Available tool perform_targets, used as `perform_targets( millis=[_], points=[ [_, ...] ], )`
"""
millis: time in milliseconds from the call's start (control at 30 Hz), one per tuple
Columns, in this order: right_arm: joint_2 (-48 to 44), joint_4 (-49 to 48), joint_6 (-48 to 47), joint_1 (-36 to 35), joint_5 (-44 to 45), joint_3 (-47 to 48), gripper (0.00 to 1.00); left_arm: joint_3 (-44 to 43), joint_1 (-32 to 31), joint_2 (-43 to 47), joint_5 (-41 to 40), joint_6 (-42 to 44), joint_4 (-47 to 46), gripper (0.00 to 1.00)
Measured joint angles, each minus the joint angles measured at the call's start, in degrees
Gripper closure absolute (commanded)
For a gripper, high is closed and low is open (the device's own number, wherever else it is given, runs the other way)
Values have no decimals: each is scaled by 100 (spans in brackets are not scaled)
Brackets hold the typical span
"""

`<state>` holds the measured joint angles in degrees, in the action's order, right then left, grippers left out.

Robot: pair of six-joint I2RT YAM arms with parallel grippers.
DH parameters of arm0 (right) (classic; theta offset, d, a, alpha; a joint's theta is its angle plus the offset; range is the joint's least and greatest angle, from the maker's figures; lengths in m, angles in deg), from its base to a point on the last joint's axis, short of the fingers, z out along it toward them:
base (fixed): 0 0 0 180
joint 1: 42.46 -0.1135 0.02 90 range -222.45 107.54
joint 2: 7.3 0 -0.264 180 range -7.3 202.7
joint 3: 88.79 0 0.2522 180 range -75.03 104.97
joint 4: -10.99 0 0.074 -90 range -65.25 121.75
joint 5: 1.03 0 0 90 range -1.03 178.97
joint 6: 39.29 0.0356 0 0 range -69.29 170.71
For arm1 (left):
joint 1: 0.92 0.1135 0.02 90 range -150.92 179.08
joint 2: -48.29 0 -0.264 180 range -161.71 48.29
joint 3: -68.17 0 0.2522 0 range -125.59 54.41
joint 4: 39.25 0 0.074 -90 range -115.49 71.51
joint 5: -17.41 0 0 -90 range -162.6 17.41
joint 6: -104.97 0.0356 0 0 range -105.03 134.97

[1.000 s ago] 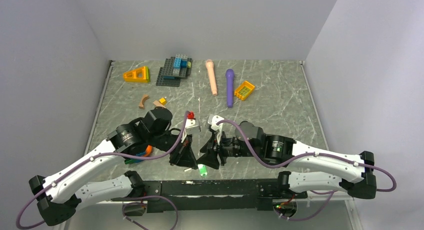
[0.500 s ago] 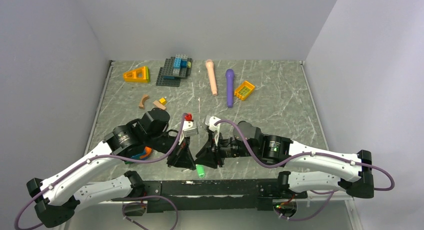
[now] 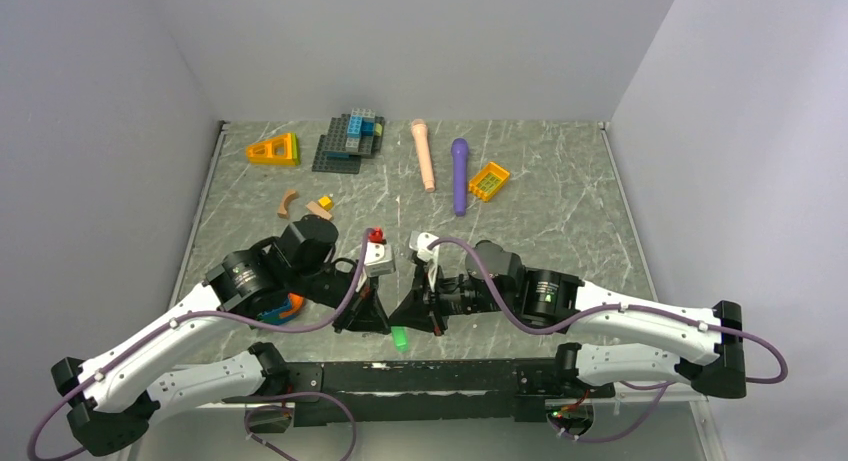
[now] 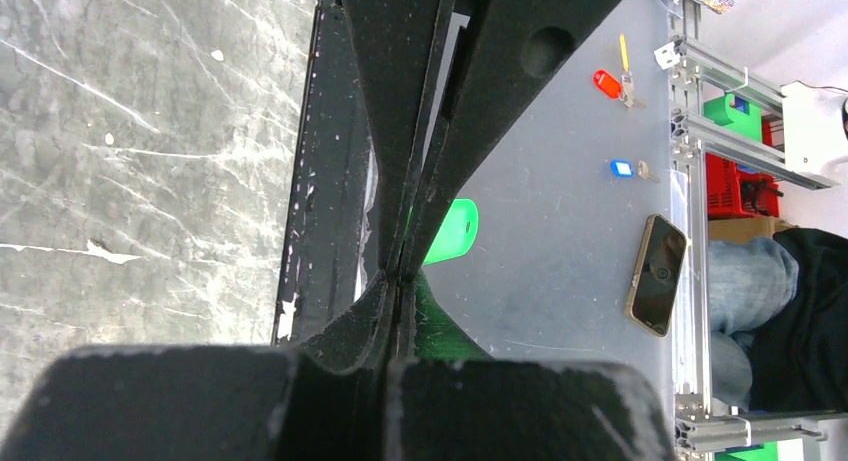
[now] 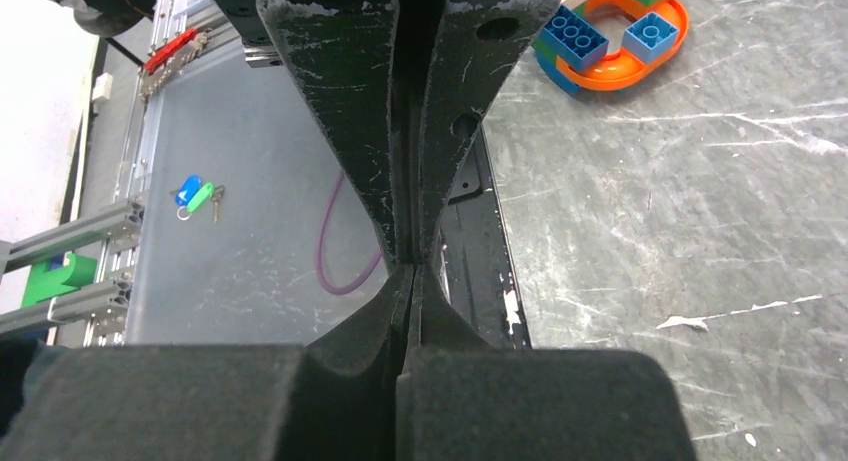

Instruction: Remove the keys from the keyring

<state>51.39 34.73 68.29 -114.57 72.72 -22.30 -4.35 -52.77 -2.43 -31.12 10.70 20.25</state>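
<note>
Both end effectors are low in the frame at the near table [image 3: 540, 211] edge. The left end effector [image 3: 371, 323] has its fingers pressed together; so does the right end effector [image 3: 420, 321], with nothing visible between them. The green key tag [image 3: 400, 337] lies just below, between them. The keyring itself can't be made out, and no freed key lies on the table, so removal is judged barely begun.

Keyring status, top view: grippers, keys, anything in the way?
Left gripper shut, right gripper shut, tips close together. Green key tag between them; keyring itself not visible. No obstruction seen.
</note>
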Motion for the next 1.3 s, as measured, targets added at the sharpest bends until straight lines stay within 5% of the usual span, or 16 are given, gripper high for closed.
perform_targets(
  millis=[300,800,1267,1300],
  points=[
    [-96,-184,-7,85,101,-26,100,-348,2,-120,-168,192,181,100],
    [-632,-2516,-111,122,680,-708,100,-1134,9,203,-850,385,-136,100],
    [-553,-4151,76,136,852,-1298,100,-713,-2,890,-1128,444,-1078,100],
    [-522,-4135,94,149,850,-1355,83,-708,-11,922,-1143,446,-1163,100]
  ],
)
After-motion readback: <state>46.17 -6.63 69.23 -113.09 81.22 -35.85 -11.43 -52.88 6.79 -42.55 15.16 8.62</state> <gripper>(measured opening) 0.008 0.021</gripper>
